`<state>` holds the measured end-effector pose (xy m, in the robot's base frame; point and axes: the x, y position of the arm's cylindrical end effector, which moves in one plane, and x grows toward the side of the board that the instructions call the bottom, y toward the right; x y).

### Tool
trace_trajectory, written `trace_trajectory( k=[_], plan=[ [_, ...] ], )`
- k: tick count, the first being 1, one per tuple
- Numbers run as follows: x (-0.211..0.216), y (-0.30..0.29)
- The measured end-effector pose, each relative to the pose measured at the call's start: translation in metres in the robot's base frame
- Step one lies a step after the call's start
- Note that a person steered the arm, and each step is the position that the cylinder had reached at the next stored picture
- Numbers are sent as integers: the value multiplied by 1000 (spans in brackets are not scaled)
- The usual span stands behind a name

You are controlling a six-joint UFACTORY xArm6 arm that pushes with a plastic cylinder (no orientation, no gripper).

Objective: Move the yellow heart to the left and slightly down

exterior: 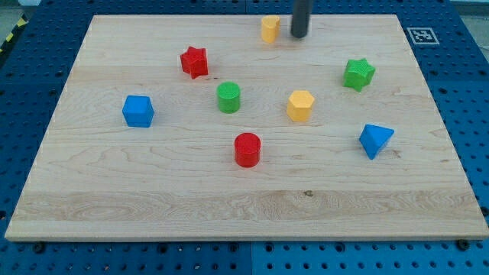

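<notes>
The yellow heart [270, 28] stands near the top edge of the wooden board [153, 191], a little right of the middle. My tip [299, 35] is the lower end of a dark rod that comes down from the view's top. It rests on the board just to the right of the yellow heart, with a small gap between them. No gripper is present.
A red star [194, 62] lies to the lower left of the heart. A green cylinder [228, 98], a yellow hexagon [300, 105] and a red cylinder [247, 149] sit mid-board. A blue cube [138, 111] is at the left. A green star [358, 73] and a blue triangle [375, 140] are at the right.
</notes>
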<state>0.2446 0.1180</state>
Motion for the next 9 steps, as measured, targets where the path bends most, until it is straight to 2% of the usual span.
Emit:
trace_trajectory(
  k=[2,4,7,9],
  plan=[
    [-15,8],
    [-15,-56],
    [-15,-108],
    [-49,-117]
  ],
)
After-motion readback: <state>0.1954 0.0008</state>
